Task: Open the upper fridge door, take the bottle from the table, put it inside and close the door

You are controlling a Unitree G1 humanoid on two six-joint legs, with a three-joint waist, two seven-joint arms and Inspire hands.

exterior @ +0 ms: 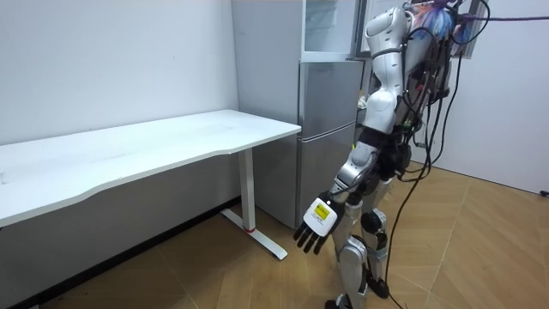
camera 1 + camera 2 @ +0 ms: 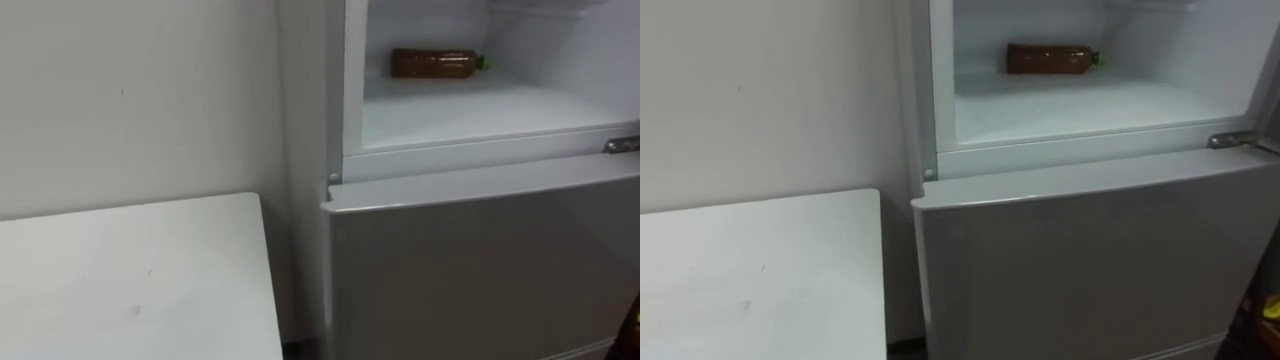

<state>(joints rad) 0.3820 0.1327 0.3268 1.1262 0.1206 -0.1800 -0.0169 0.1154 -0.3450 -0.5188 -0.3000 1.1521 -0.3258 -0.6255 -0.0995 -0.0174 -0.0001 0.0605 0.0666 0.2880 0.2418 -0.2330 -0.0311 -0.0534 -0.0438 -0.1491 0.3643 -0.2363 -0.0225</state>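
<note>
Bright and white inside the upper fridge (image 2: 470, 112). Dimmer and grey down on the lower door (image 2: 480, 270) and along the wall (image 2: 130, 90). Dark in the gap between table (image 2: 130, 285) and fridge. Soft and even all over in the room view, with a pale shadow under the table.

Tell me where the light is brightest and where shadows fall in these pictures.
Left eye view: the open upper compartment glows white, the bottle dark against it; the lower door lies dimmer. Room view: even light, soft shadow under the table.
</note>
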